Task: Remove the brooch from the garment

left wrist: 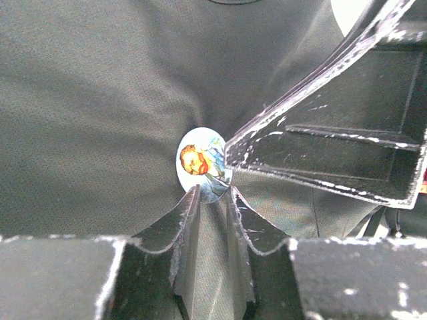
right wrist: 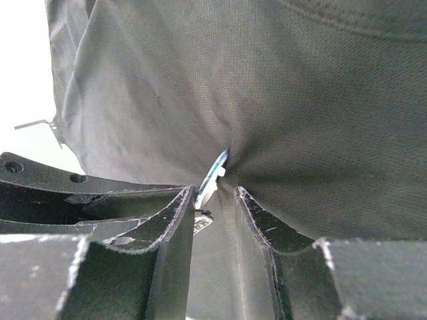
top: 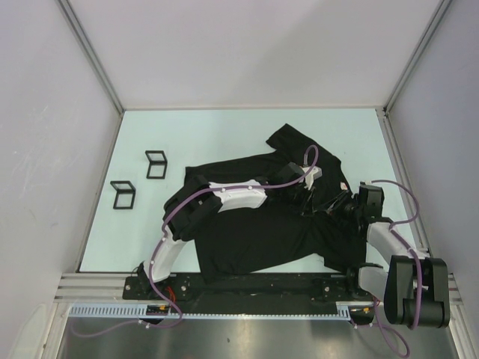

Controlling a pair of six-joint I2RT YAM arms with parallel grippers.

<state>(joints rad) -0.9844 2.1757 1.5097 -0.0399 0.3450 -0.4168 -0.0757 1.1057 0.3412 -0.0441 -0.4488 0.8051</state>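
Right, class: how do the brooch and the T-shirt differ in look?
The brooch is a small oval with a colourful picture; the T-shirt is large and plain black. The brooch looks hard and glossy; the T-shirt is soft cloth, puckered around it. They are fastened together.

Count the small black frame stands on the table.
2. One stand sits left of the garment, toward the back; the other stand lies further left, closer to the front. The cloth could hide more.

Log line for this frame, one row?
brooch: on shirt, cloth puckered around it | left hand: tips at its lower edge, grip unclear | right hand: open, touching brooch edge
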